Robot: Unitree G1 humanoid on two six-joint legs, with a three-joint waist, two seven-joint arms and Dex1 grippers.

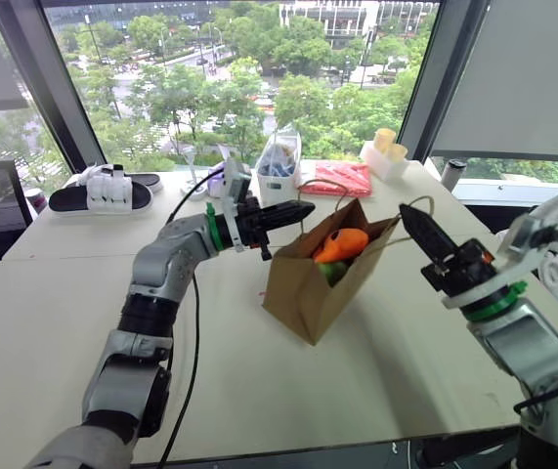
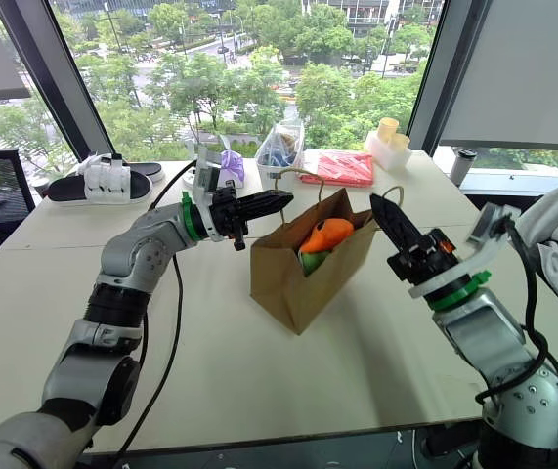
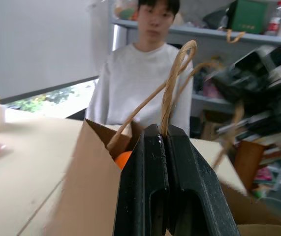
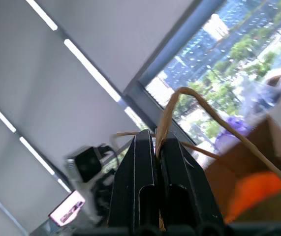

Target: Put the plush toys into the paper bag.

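brown kraft paper bag (image 1: 303, 293) holds rounded orange plush (image 1: 342, 244).

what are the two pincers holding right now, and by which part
Each is shut on a cord handle of the paper bag: left pincer on one loop, right pincer on the other.

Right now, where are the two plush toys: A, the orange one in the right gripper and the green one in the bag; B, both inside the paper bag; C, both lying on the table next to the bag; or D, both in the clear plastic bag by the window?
B: the orange toy and the green toy sit in the open mouth of the paper bag.
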